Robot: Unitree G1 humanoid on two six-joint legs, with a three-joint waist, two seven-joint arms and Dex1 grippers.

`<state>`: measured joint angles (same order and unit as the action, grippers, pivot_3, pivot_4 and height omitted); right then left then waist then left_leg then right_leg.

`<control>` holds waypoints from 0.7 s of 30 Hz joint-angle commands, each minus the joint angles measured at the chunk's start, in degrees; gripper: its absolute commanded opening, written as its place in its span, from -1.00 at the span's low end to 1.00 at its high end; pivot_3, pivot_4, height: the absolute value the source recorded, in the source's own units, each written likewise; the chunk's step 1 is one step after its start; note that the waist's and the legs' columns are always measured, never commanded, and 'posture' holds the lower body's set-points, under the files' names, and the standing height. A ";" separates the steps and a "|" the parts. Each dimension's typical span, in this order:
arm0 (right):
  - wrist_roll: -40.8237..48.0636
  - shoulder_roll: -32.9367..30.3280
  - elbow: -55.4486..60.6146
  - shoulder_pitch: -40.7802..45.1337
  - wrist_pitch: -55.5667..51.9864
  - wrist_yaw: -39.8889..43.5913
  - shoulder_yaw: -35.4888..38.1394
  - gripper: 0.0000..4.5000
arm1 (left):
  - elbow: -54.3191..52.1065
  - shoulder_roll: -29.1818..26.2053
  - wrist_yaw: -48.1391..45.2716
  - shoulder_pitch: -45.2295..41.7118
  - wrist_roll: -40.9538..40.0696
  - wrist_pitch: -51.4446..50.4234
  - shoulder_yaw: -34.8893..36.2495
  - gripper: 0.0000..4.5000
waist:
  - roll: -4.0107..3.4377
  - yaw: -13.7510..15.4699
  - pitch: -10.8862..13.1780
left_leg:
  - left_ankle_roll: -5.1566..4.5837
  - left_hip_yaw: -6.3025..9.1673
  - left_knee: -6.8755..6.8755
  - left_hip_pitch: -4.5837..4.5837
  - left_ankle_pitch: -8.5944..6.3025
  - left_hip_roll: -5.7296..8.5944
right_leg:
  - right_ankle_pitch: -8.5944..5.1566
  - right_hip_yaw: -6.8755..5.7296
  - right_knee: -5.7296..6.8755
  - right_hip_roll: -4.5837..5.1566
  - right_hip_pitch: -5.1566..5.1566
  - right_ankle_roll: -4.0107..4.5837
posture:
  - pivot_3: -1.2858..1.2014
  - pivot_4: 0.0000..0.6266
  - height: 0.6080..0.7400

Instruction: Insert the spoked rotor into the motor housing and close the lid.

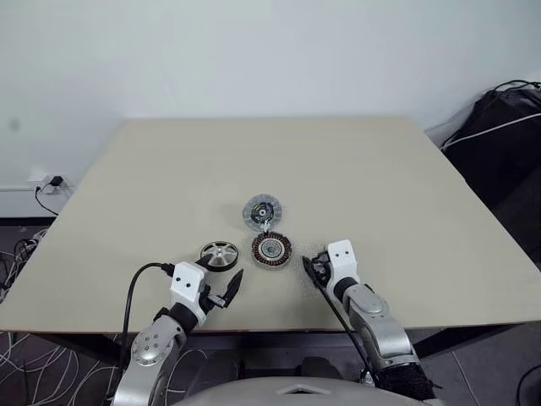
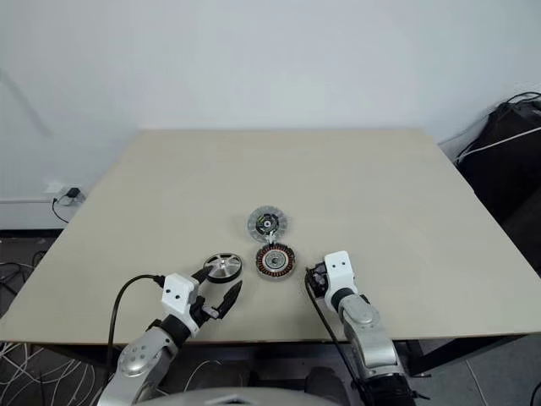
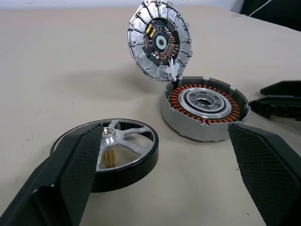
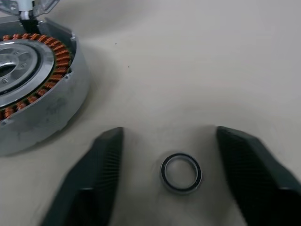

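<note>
The beige table (image 1: 355, 169) filled the frame's centre under a bare white wall, with cables on the floor at lower left and a dark bag at upper right. At lower centre the motor housing (image 1: 271, 249) lay coils-up, its lid (image 1: 262, 211) propped open just above it, touching at the hinge. The spoked rotor (image 1: 219, 255) lay flat just left of the housing. The left gripper (image 1: 226, 289) hung spread and empty below the rotor. The right gripper (image 4: 165, 175) straddled a small metal ring (image 4: 181, 173), fingers apart and not touching it. The ring looked thin and slippery — a pinch could flick it away or nudge the housing.
</note>
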<state>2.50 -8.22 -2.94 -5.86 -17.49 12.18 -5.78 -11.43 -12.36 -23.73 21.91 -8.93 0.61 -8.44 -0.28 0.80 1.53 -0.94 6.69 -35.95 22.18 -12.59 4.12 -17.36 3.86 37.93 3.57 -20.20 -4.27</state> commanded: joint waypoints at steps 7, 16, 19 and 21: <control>0.57 -0.35 6.20 -4.79 -2.43 0.24 0.44 -0.69 | -1.05 -0.06 0.00 -0.71 0.27 0.93 0.02 1.00 | 0.01 0.07 -0.04 | 0.00 0.00 0.00 0.00 -0.01 0.00 | -0.04 0.01 -0.01 0.07 0.01 0.01 | 0.03 -1.00 1.00; 1.08 1.37 16.87 1.58 -4.91 1.41 -2.34 -0.69 | -0.43 -0.06 -0.12 -1.24 0.33 0.94 -0.08 1.00 | -0.12 -0.53 0.18 | 0.01 0.00 0.04 0.02 -0.01 -0.02 | -0.04 0.05 0.02 0.20 -0.09 0.01 | 0.03 -1.00 1.00; 0.39 2.17 16.77 5.02 -5.53 2.16 -4.65 -0.69 | -0.20 0.02 -0.12 -1.48 0.34 1.02 -0.13 1.00 | -0.08 -0.69 0.16 | 0.01 0.02 0.04 0.02 -0.01 -0.03 | -0.03 0.01 0.03 0.14 -0.08 0.01 | 0.03 -1.00 1.00; -0.58 2.56 14.52 7.16 -5.45 2.72 -6.71 -0.69 | -0.03 0.10 -0.09 -1.58 0.40 1.10 -0.22 1.00 | -0.04 -0.68 0.18 | 0.01 0.03 0.08 0.02 -0.01 -0.03 | -0.03 0.00 -0.01 0.01 -0.09 0.01 | 0.03 -1.00 1.00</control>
<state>2.51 -5.99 12.03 0.06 -23.10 14.29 -10.94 -11.21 -12.44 -23.78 21.17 -8.92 0.60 -8.50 -0.32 0.12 1.71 -0.93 6.71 -35.86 22.20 -12.60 4.11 -17.38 3.85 37.92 3.58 -20.29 -4.25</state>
